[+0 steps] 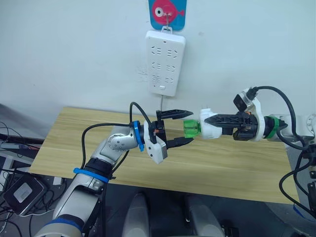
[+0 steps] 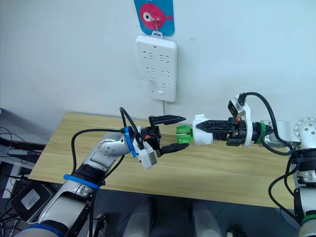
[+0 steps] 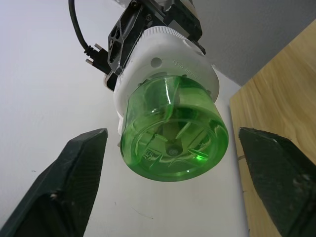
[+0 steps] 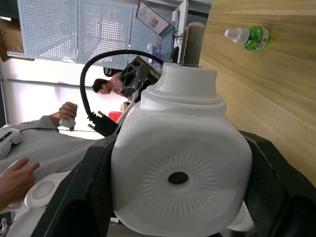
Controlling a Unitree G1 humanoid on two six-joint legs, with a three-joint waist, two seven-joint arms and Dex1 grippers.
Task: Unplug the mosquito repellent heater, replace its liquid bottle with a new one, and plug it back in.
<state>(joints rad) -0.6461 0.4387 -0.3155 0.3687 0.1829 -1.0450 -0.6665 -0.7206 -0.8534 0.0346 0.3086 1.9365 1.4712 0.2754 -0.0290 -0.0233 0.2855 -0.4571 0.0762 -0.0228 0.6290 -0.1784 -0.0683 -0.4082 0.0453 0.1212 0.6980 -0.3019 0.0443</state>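
Observation:
My right gripper (image 1: 212, 120) is shut on the mosquito repellent heater (image 1: 211, 130), a rounded white unit held in the air above the wooden table (image 1: 79, 133). Its round vent hole faces the right wrist view, where the heater (image 4: 180, 173) sits between the fingers (image 4: 81, 197). A green liquid bottle (image 1: 190, 128) is still fitted in the heater and points toward my left gripper (image 1: 192, 126). That gripper is open, one fingertip above and one below the bottle's end (image 3: 173, 133), not touching it. Another green bottle with a white cap (image 4: 249, 35) stands on the table.
A long white power strip (image 1: 165, 62) hangs on the wall under a blue fish hook (image 1: 167, 12), its cord dropping behind the table. A person (image 4: 106, 86) holding controllers shows in the background of the right wrist view. Cables lie on the floor at the left (image 1: 15, 148).

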